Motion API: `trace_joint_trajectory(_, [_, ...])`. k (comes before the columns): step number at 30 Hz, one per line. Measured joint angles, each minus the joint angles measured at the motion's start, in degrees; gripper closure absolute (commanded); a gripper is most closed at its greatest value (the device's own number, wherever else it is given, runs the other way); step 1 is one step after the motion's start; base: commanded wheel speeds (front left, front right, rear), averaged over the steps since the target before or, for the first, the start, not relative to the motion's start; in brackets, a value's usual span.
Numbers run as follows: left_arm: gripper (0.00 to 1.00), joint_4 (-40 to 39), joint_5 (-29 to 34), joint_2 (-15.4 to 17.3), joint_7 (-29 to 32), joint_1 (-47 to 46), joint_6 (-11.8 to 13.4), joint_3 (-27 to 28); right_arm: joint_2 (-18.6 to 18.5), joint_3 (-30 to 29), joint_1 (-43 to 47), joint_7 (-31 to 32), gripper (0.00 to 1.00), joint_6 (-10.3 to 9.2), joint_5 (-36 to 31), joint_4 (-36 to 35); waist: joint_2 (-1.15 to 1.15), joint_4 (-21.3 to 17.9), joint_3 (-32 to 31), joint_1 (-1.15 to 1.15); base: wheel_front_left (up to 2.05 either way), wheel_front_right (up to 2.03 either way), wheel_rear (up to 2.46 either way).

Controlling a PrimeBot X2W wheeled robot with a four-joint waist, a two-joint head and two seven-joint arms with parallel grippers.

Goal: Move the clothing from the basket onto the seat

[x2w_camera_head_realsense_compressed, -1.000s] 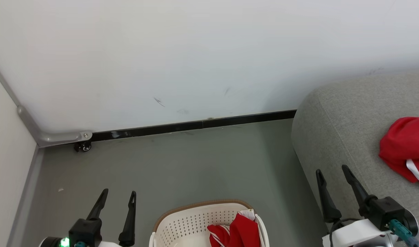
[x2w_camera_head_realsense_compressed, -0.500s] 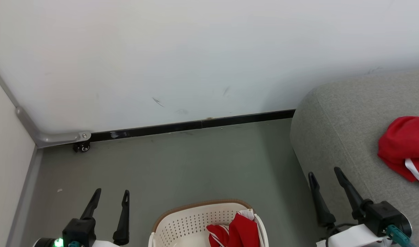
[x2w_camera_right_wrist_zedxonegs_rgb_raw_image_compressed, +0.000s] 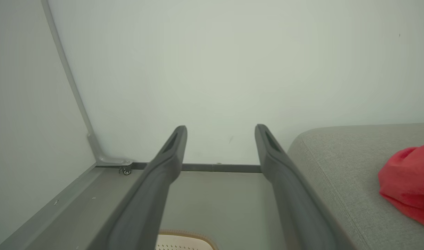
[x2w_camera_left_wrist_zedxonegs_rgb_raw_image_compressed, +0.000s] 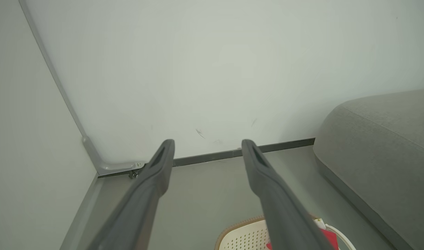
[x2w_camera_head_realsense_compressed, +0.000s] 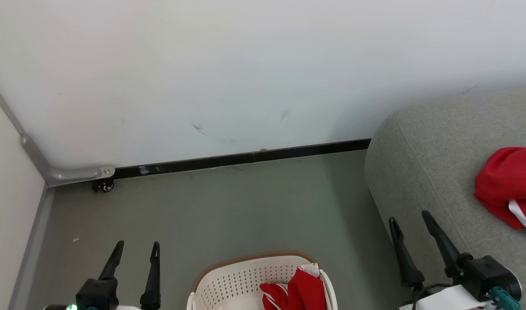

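Observation:
The cream-white basket with a brown rim stands on the floor at the bottom centre, and a red garment with white stripes lies bunched in its right side. A second red garment rests on the grey sofa seat at the right. My left gripper hangs open and empty to the left of the basket. My right gripper is open and empty beside the sofa's near corner. The right wrist view shows the sofa and the red garment; the left wrist view shows the basket rim.
A white wall with a black skirting strip closes the far side. A grey partition frame with a small caster stands in the left corner. Grey floor stretches between the wall, the basket and the sofa.
Both grippers have barely moved. Both stay open. The garments and basket have not moved.

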Motion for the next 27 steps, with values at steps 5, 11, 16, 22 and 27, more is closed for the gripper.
trace_joint_trajectory(5, [0.00, -0.3, 0.0, 0.0, 0.0, 0.7, 0.1, 0.3, 0.0, -0.4, 0.2, 0.3, 0.00, 0.00, 0.0, -0.9, 0.00, 0.2, -0.1, 0.00, 0.00, 0.00, 0.00])
trace_joint_trajectory(11, [0.00, -0.5, 0.0, 0.0, 0.0, 1.2, 0.1, 0.6, 0.0, -0.5, 1.3, 0.7, 0.00, 0.00, 0.0, -1.6, 0.00, 0.3, -0.1, 0.00, 0.00, 0.00, 0.00])
trace_joint_trajectory(16, [0.00, -0.8, 0.0, 0.0, 0.0, 1.2, 0.1, 0.7, 0.0, -0.5, 1.4, 1.3, 0.00, 0.00, 0.0, -2.6, 0.00, 0.4, 0.0, 0.00, 0.00, 0.00, 0.00])
trace_joint_trajectory(22, [0.00, -1.3, 0.4, -0.4, 0.0, 1.2, 0.1, 0.9, 0.0, -0.5, 1.5, 1.8, 0.00, 0.00, 0.0, -3.1, 0.00, 0.4, 0.2, 0.00, 0.00, 0.00, 0.00])
trace_joint_trajectory(27, [0.00, -1.7, 0.4, -0.5, 0.0, 1.2, 0.1, 0.9, 0.0, -0.1, 1.8, 1.7, 0.00, 0.00, 0.5, -4.3, 0.00, 0.3, 0.5, 0.00, 0.00, 0.00, 0.00])
